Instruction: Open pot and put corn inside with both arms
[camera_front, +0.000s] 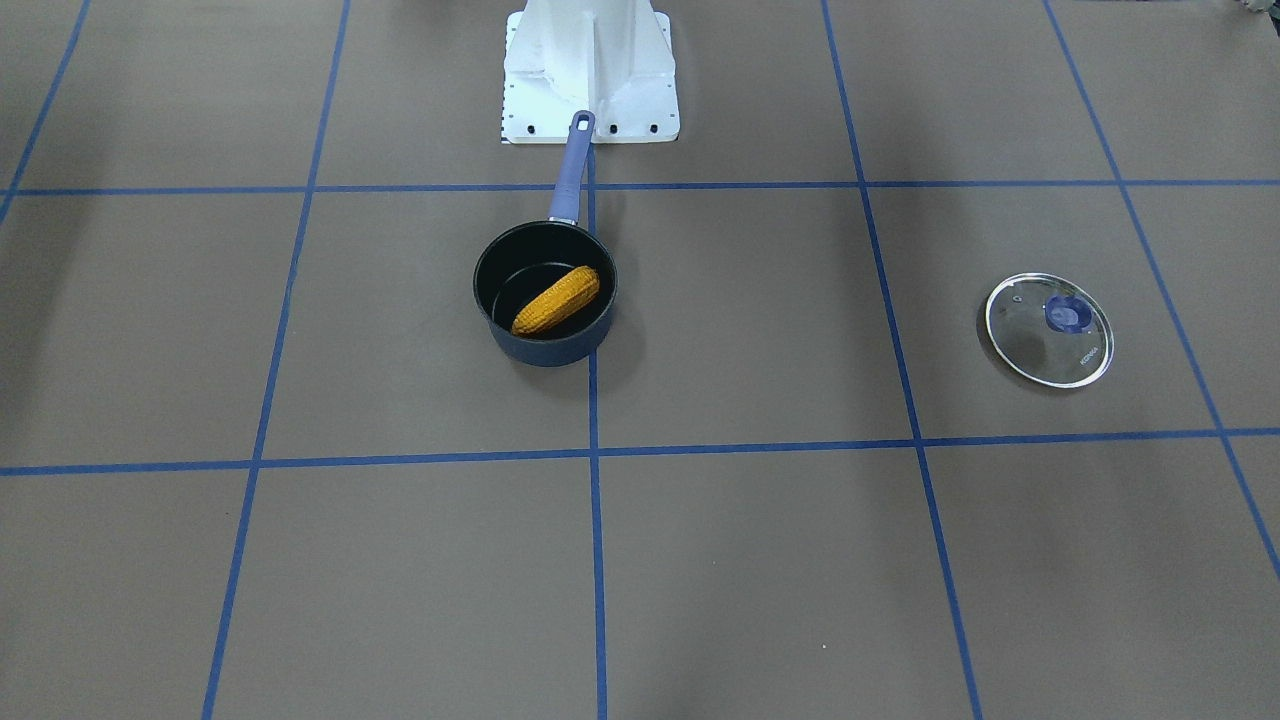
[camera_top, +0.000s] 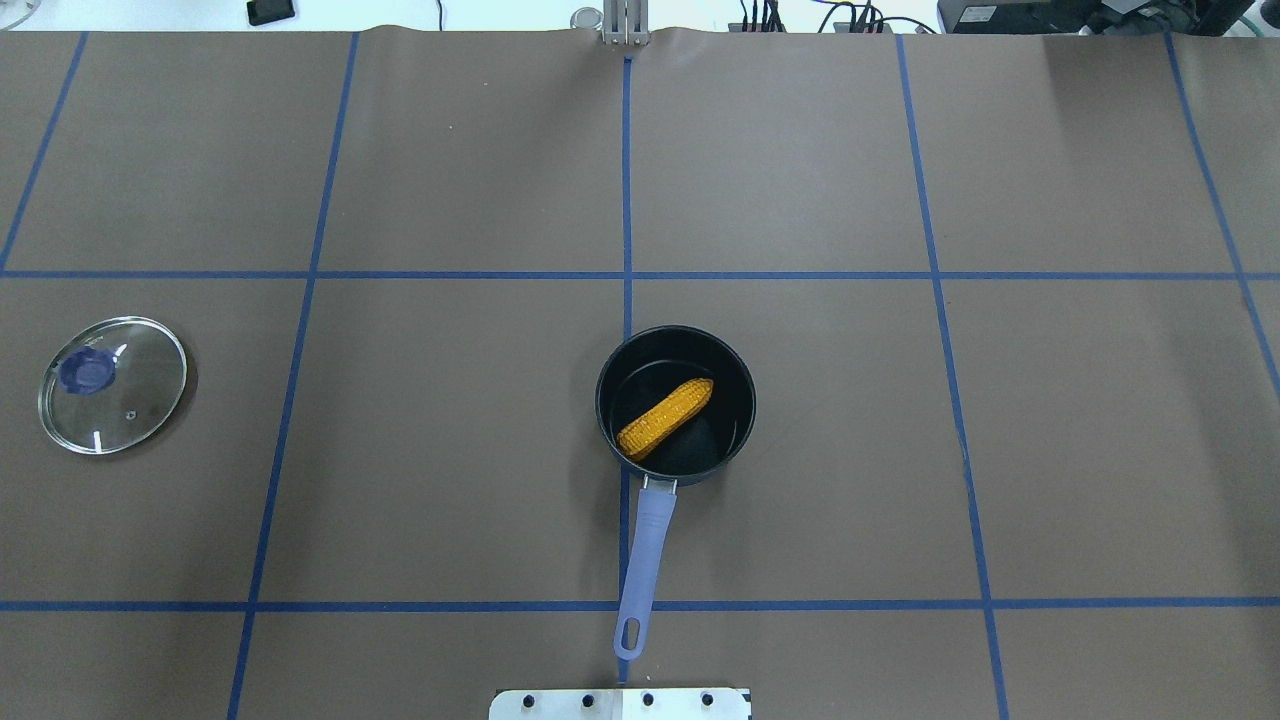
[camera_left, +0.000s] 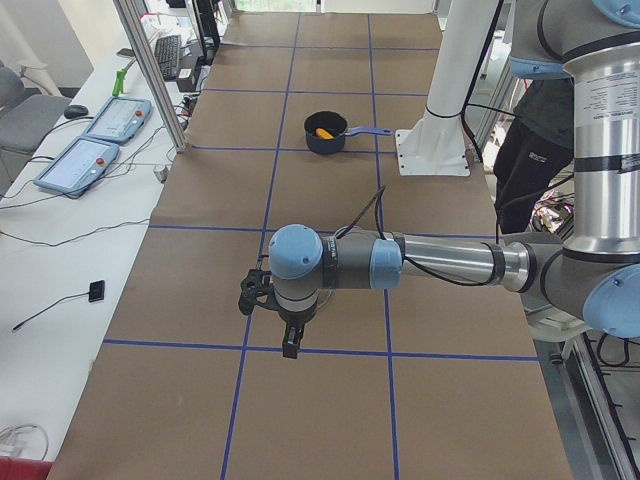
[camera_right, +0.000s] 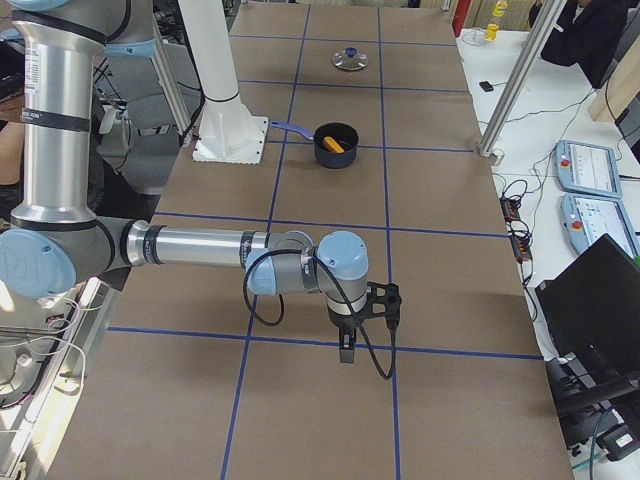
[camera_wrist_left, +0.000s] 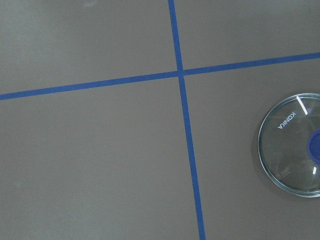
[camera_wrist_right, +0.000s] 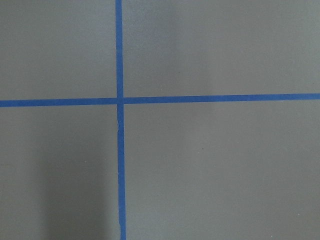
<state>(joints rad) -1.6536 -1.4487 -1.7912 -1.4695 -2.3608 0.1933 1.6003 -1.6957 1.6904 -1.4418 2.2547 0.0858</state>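
Observation:
The dark blue pot (camera_front: 548, 350) stands open at the table's middle, with its purple-blue handle (camera_top: 646, 545) pointing toward the white robot base. The yellow-orange corn (camera_front: 556, 300) lies slanted inside it and also shows in the overhead view (camera_top: 664, 418). The glass lid (camera_top: 112, 385) lies flat on the table far to the robot's left, apart from the pot. My left gripper (camera_left: 290, 348) hangs above the table near the lid's end. My right gripper (camera_right: 346, 355) hangs above the opposite end. Both show only in the side views, so I cannot tell whether they are open or shut.
The brown table cover carries a grid of blue tape lines. The white base plate (camera_top: 620, 703) sits at the near edge behind the handle. The left wrist view catches the lid (camera_wrist_left: 292, 150) at its right edge. Desks with teach pendants (camera_left: 105, 120) flank the far side.

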